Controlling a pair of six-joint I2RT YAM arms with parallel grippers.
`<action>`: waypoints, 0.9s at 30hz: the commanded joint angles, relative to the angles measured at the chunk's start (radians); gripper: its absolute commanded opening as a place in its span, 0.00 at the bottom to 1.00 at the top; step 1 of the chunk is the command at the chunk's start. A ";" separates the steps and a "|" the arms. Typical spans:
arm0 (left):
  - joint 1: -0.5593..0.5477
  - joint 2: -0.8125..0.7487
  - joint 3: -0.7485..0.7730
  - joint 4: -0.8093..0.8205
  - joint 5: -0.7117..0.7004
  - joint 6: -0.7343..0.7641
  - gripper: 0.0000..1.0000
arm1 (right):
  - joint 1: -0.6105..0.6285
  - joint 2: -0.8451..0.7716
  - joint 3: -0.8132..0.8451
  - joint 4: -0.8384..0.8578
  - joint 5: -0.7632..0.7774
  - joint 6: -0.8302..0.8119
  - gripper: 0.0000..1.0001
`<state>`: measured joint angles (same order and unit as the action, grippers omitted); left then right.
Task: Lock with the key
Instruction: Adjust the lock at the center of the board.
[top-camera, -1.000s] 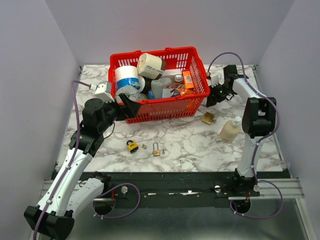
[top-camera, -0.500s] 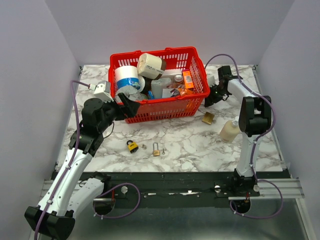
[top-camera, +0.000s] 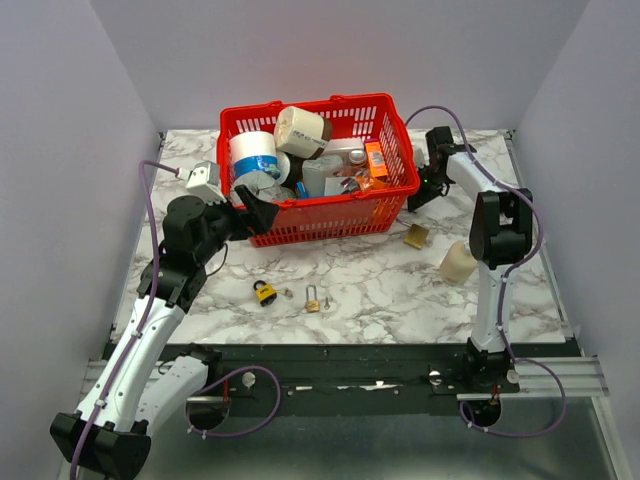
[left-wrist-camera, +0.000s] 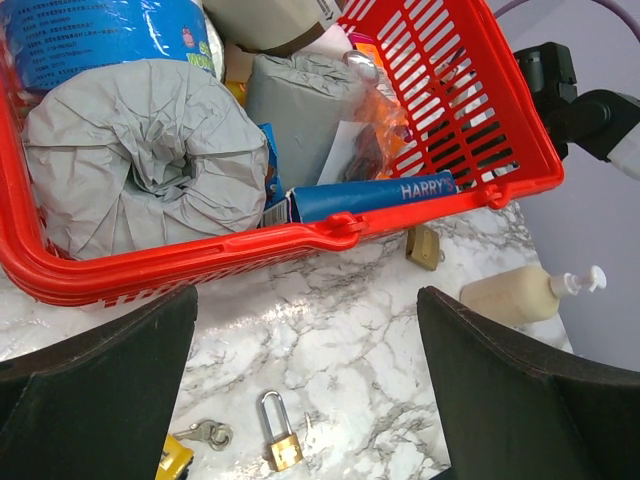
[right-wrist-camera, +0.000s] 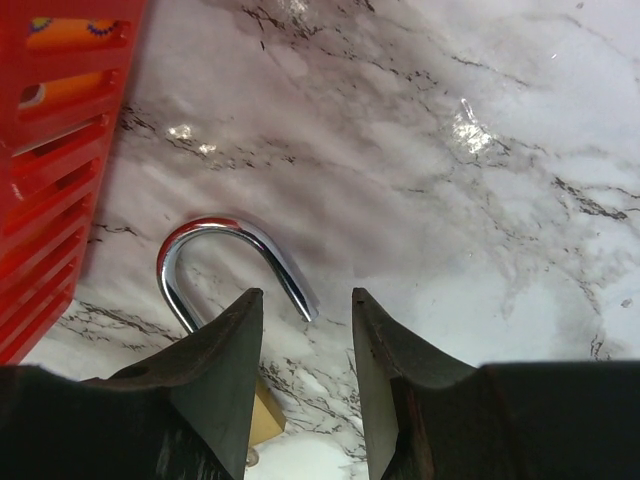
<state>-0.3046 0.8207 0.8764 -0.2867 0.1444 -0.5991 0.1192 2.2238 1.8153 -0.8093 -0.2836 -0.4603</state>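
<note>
R gripper (right-wrist-camera: 300, 340): jaws part-spread, nothing pinched. It hangs just off red basket's (left-wrist-camera: 300, 235) right-front corner, over brass padlock (top-camera: 415, 237). Lock lies flat on marble table (top-camera: 380, 280), shackle sprung open.

L gripper (left-wrist-camera: 305, 330): spread wide, empty, at basket's left-front wall.

Key (left-wrist-camera: 205, 433) lies well front of basket, beside yellow padlock (top-camera: 264, 292) & small padlock (left-wrist-camera: 280, 445).

Risks:
- Closing on shackle only: lock prob. pivots or skids on slick marble.
- R finger nearest basket could snag the slats.
- Soap bottle (left-wrist-camera: 520, 295), upright front-right of basket, may tip if R arm nudges it.
- Key is thin & flat, likely a hard pick.

Room: open marble front of basket; tight strip along basket's right wall.
</note>
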 joint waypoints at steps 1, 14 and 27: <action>0.013 0.009 0.018 -0.026 0.020 -0.004 0.99 | 0.020 0.040 0.053 -0.096 0.060 0.009 0.48; 0.021 0.028 0.041 -0.052 0.020 0.007 0.99 | 0.045 0.143 0.223 -0.235 0.127 0.038 0.50; 0.032 0.020 0.058 -0.077 0.012 0.012 0.99 | 0.046 0.128 0.197 -0.231 0.190 0.064 0.39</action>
<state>-0.2829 0.8455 0.8940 -0.3412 0.1463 -0.5980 0.1581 2.3554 2.0151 -1.0222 -0.1509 -0.4103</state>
